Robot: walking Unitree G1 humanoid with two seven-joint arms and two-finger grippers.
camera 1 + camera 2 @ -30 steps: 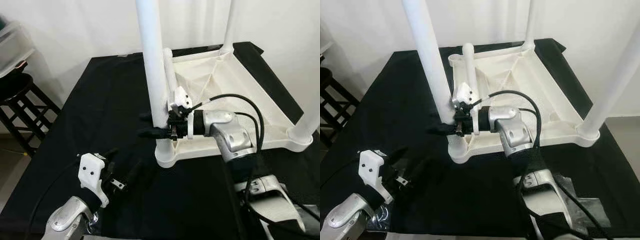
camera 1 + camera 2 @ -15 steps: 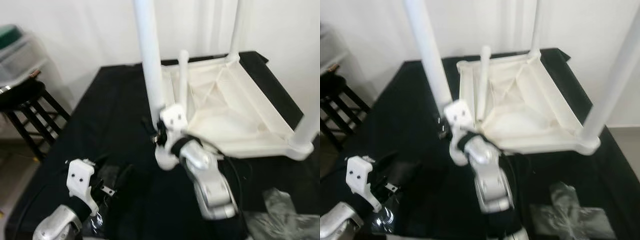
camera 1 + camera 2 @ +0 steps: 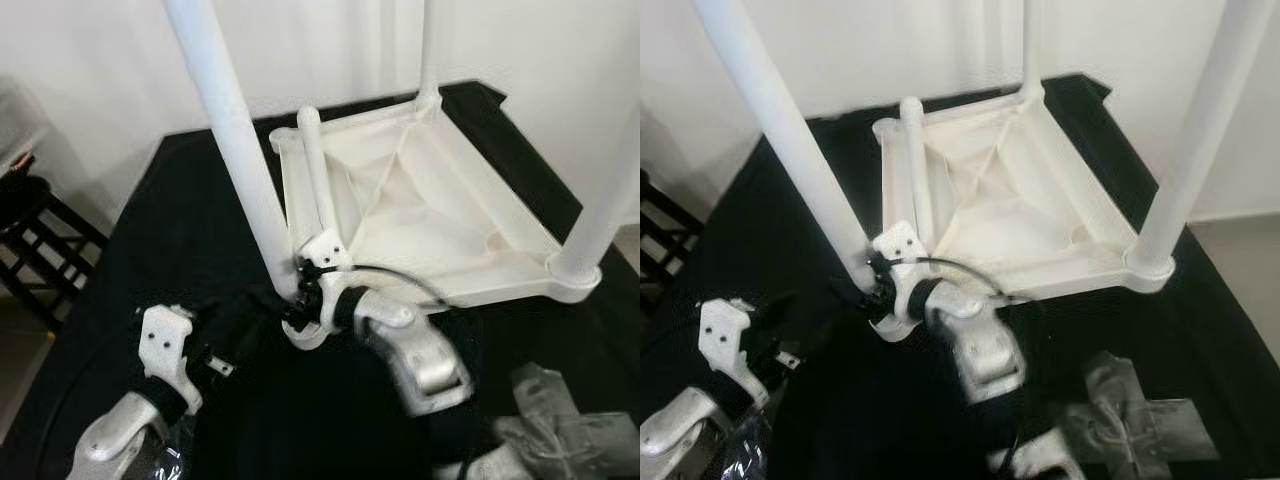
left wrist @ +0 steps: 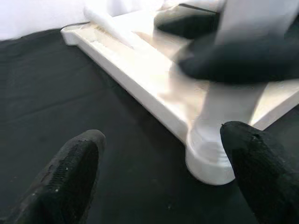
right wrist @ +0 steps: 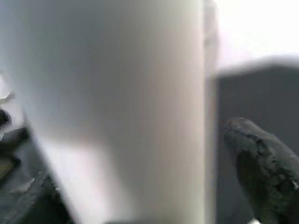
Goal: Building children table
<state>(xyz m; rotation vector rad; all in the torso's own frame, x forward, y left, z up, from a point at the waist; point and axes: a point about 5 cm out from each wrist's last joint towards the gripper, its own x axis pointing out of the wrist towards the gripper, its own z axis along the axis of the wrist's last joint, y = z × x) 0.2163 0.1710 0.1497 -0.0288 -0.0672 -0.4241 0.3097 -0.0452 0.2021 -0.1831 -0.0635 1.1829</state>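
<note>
The white plastic tabletop lies upside down on the black-covered surface, its ribbed underside facing up. Three legs stand upright in corner sockets: the near-left leg, the near-right leg and the far-right leg. A fourth leg lies loose along the tabletop's left rim, one end at the far-left corner.

The right gripper is at the base of the near-left leg, just above its corner socket. In the right wrist view the leg stands very close, with one black fingertip beside it; the picture is blurred, and it cannot be told whether the jaws press on the leg or stand slightly apart from it.

The left gripper is low over the surface, just left of the same corner. In the left wrist view its two fingertips are spread wide apart with bare black cloth between them, and the corner socket lies ahead.

Open black surface extends to the left of the tabletop and toward the near edge. The tabletop's right rim runs close to the right edge of the surface. A crumpled clear plastic bag lies at the near right. A dark wooden stool stands on the floor beyond the left edge.
</note>
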